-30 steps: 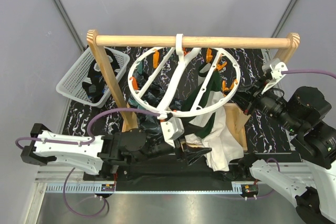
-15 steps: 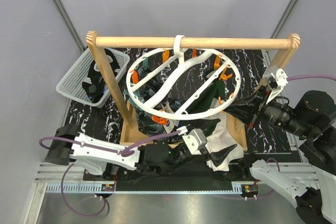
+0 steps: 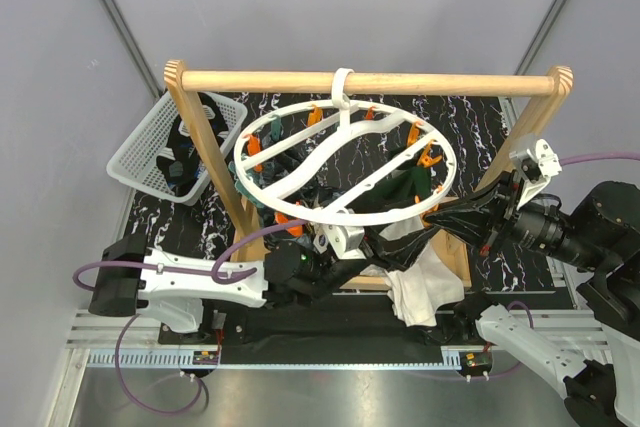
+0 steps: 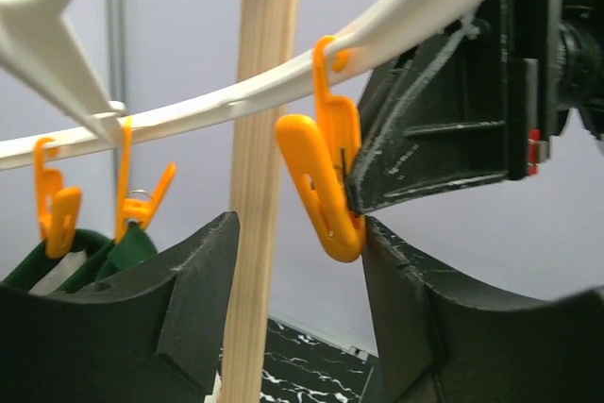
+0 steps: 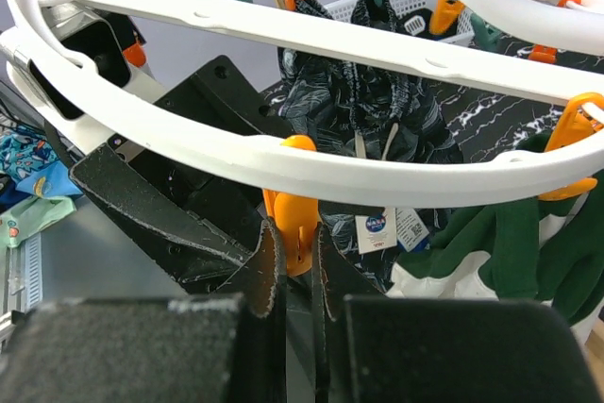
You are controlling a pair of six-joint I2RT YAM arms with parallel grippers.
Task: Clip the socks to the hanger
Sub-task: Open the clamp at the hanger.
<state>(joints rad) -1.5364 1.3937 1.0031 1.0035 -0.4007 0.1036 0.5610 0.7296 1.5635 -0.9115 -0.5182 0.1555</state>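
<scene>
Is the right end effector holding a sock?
No, in the right wrist view the right end effector pinches only an orange peg of the hanger.

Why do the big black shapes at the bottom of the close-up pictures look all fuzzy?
Left wrist view: the left jaws sit too near the lens, so they blur, while the orange peg is crisp. Right wrist view: the base of the right jaws is blurry too, but the hanger looks sharp. Top external view: evenly lit and in focus throughout.
</scene>
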